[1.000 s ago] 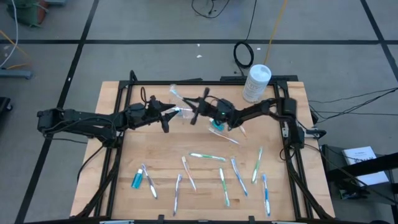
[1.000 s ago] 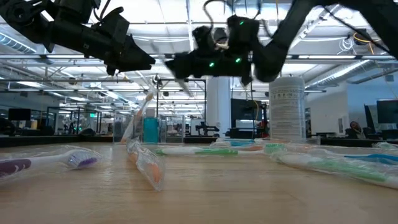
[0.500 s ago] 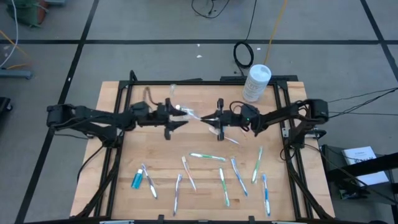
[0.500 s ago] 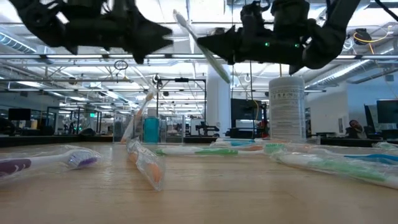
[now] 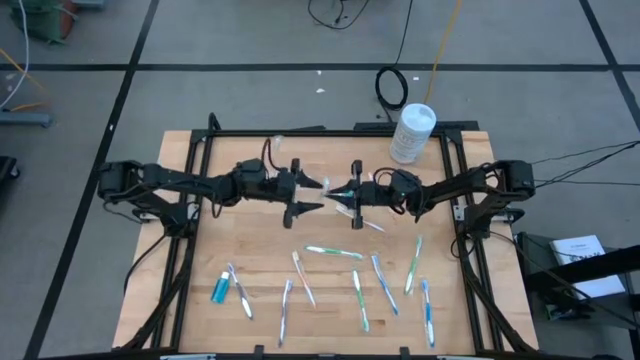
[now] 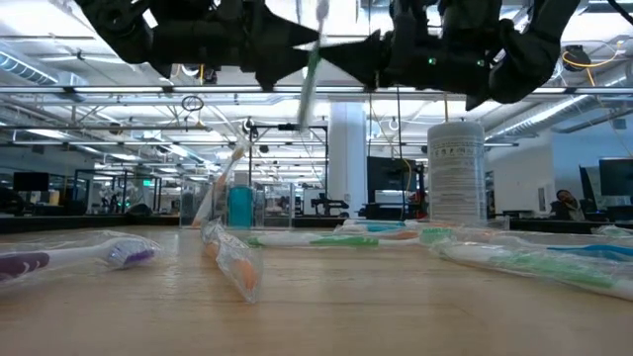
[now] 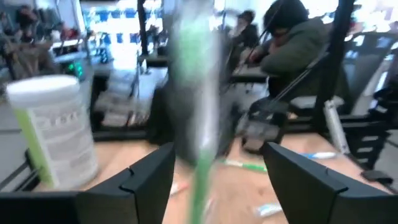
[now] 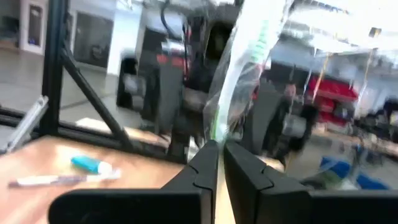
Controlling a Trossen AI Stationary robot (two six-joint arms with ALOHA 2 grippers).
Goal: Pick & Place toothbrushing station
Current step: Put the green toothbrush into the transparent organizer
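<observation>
My right gripper (image 5: 340, 192) is shut on a toothbrush in a clear wrapper with green (image 6: 311, 61), held high above the table's middle. My left gripper (image 5: 312, 196) is open and faces it from the table's left. Its two fingers (image 7: 149, 180) stand on either side of the blurred green toothbrush (image 7: 198, 118) without touching it. A see-through plastic holder (image 6: 220, 183) shows tilted near the table's far edge, also in the high view (image 5: 278, 141); what it rests on I cannot tell. My right gripper pinches the wrapped toothbrush around its middle (image 8: 216, 132) between its two shut fingers (image 8: 202, 163). The fingers come level from the table's right and lie across it. The toothbrush is lifted clear of the table and stands nearly upright in the low view.
Several wrapped toothbrushes (image 5: 335, 252) lie across the table's near half, with a small blue tube (image 5: 219, 290) at the near left. A white round lidded tub (image 5: 412, 133) stands at the far right. A person sits beyond the table (image 7: 292, 43).
Both grippers have gone up and toward the table's right edge, the left following the right. The wrapped toothbrush in my right gripper has tipped from slanting to nearly upright and now stands between my left gripper's open fingers.
</observation>
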